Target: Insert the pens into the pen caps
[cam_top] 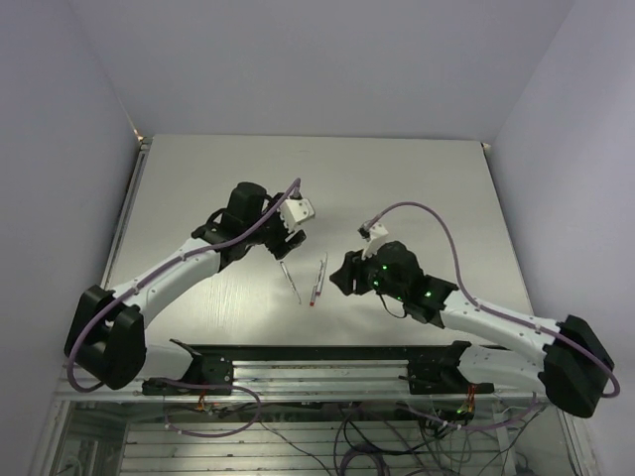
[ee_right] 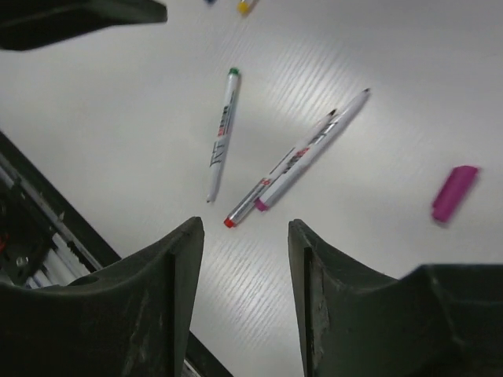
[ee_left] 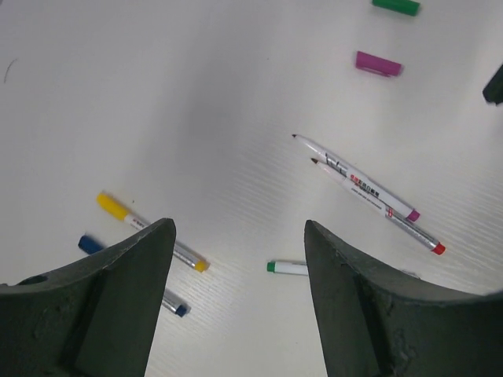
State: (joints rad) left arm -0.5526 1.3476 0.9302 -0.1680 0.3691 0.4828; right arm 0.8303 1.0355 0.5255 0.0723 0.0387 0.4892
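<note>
My left gripper [ee_left: 236,232] is open and empty above the table, over a green-ended pen [ee_left: 287,268] that lies between its fingers in the view. To its left lie a pen with a yellow cap [ee_left: 112,206] on its far end and a pen with a blue cap [ee_left: 90,243]. A magenta-ended pen [ee_left: 354,177] and a red-ended pen [ee_left: 393,220] lie side by side to the right. Loose magenta [ee_left: 378,63] and green [ee_left: 395,6] caps lie beyond. My right gripper [ee_right: 244,224] is open and empty, just short of the red-ended pen [ee_right: 275,182]. No red cap is in view.
In the top view the pens [cam_top: 319,281] lie between the left gripper [cam_top: 283,246] and the right gripper [cam_top: 342,273]. The table's near edge with its black rail [ee_right: 47,228] lies close behind the right gripper. The magenta cap [ee_right: 454,192] lies to its right.
</note>
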